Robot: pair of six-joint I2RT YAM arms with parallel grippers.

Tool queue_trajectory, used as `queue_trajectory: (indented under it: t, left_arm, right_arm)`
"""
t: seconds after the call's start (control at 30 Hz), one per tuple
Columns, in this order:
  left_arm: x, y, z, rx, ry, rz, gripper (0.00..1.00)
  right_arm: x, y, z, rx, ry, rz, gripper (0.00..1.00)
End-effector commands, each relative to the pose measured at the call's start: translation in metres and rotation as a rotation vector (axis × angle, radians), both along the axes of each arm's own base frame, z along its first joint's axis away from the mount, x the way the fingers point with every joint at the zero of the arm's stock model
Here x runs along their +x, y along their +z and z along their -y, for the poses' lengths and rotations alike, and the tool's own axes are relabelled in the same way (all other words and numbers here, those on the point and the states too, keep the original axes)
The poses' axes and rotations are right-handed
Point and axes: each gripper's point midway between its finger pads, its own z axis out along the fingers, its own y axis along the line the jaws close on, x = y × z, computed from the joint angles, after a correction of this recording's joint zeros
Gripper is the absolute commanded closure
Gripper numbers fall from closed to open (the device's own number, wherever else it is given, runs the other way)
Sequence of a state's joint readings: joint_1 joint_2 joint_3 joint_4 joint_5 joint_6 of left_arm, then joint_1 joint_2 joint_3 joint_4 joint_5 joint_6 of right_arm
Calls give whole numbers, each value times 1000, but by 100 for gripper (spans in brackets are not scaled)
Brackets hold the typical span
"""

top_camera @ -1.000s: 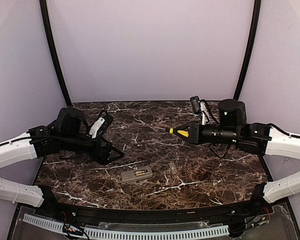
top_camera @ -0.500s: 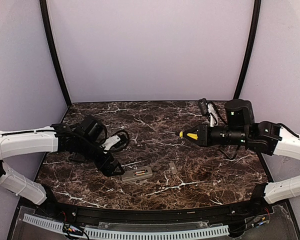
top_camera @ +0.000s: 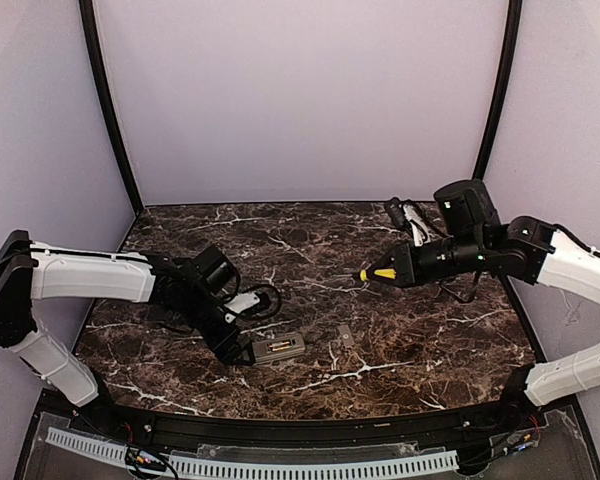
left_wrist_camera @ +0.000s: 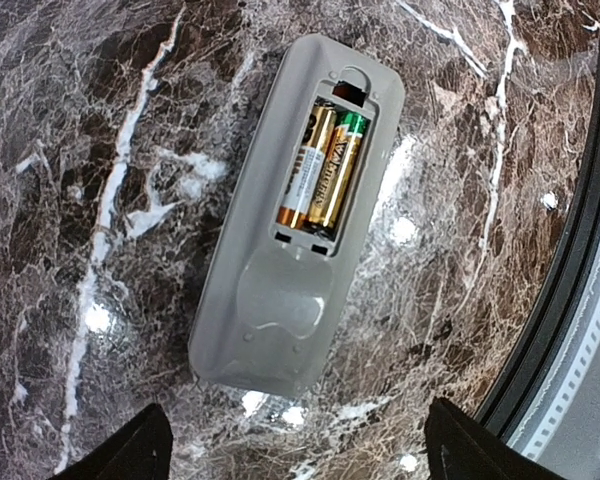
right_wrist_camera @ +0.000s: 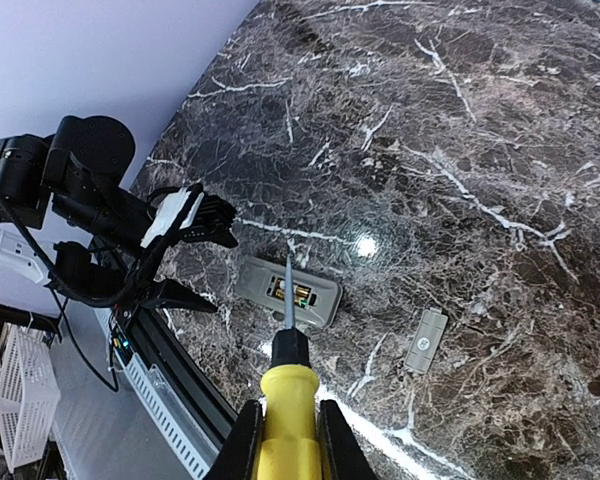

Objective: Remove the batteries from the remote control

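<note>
1. The remote (top_camera: 274, 348) is seen lying flat on the dark marbled table (top_camera: 280, 240), near the front edge and a little left of the middle, with its back face turned up.
2. In the left wrist view the remote (left_wrist_camera: 280, 290) is shown with its bay (left_wrist_camera: 346, 94) uncovered. Two batteries (left_wrist_camera: 332, 175) are seated in it side by side, lengthwise along the body. Gold casings are seen on both, with a green band on the end of one.
3. The left gripper (top_camera: 236, 352) is held low at the left end of the remote. Its jaws are spread wide: in the wrist view only the two dark fingertips (left_wrist_camera: 130, 455) are visible, at the bottom corners, and the near end of the remote lies in line with the gap between them. No contact with the remote can be made out.
4. The small grey cover (top_camera: 346, 337) is lying on the table to the right of the remote, apart from it.
5. The right gripper (top_camera: 392, 270) is clamped on a yellow-handled screwdriver (top_camera: 378, 272) and is held in the air over the right half of the table, well apart from the remote, the tip pointed left.
6. In the right wrist view the screwdriver (right_wrist_camera: 288, 395) is gripped by the handle between both fingers. Its thin shaft is lined up visually with the remote (right_wrist_camera: 320, 300) beyond it, where the batteries (right_wrist_camera: 292, 292) show as a small gold patch. The cover (right_wrist_camera: 425, 340) is seen to the right there, and the left gripper (right_wrist_camera: 205, 268) to the left of the remote.
</note>
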State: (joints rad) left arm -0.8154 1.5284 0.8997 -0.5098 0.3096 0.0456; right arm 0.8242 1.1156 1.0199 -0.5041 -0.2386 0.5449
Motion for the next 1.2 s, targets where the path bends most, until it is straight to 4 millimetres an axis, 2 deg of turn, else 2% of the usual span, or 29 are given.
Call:
queue_trajectory:
  t: [0.0,0.3,0.47,0.77,0.93,1.17]
  left_arm:
    - [0,-3,-1,19,17,31,12]
    - [10,-7,-6,117,8,220,11]
    - [13,-10,6,84,-65,267,11]
    - [11,-26,21,82,-194,244,16]
    - [8,-35,23,102,-248,218,23]
    - [10,-40,26,122,-259,195,40]
  right_arm:
    - [-7,0,-12,-25,99,-54,100]
    - [-3,-12,-21,-81,156,-69,100]
    - [-1,-21,-20,-100,165,-76,100]
    - [1,-32,-6,-117,161,-88,100]
    - [2,-38,-2,-121,166,-95,100]
    - [5,-43,0,-125,181,-104,100]
